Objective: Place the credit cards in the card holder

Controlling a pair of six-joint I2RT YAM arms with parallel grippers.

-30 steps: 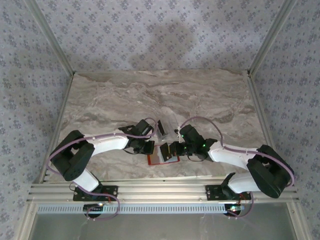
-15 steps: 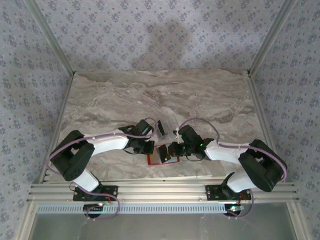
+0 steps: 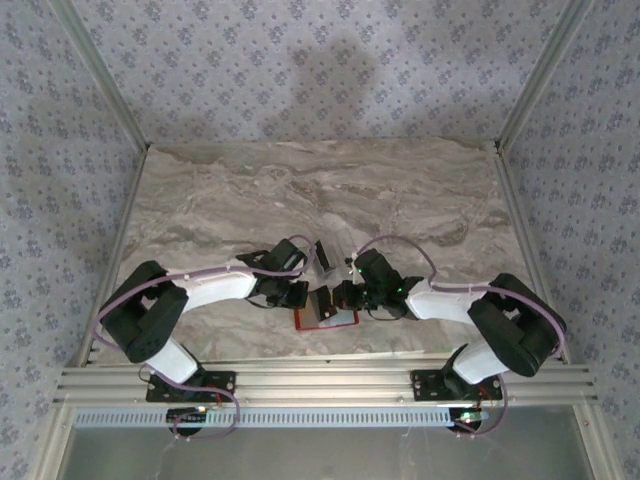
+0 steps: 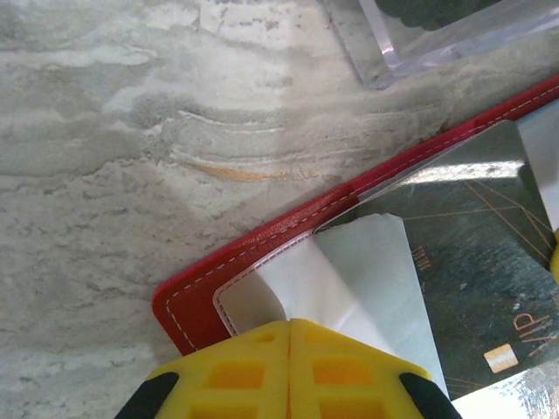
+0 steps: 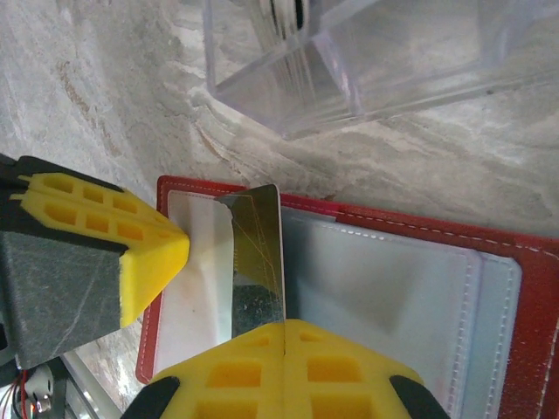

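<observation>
Card holder (image 3: 347, 320) lies open on the marble table (image 3: 220, 200), lower centre of the top view, between the two wrists. Grey lining faces up and the red border shows around it.

Left gripper (image 4: 289, 326) is clamped on the holder's pale pocket flap (image 4: 349, 271). I see the flap rising out of the closed yellow tips at the bottom edge of the left wrist frame. The holder's red corner is just left of them.

Right gripper (image 5: 286, 327) is pinched tight on a dark credit card (image 5: 258, 253). The card sticks up-frame from the tips, over the left half of the holder in the right wrist view. Its far corner sits at the flap, right beside the left arm's yellow finger (image 5: 148, 253) at mid-left.

In the left wrist view the flap overlaps the card's left edge. The card face, with gold lines and a chip, sits at lower right. I can't tell how far the card is inside the pocket.

Clear plastic box (image 5: 367, 61) stands just beyond the holder, at the top of both wrist frames, with a small gap between them.
</observation>
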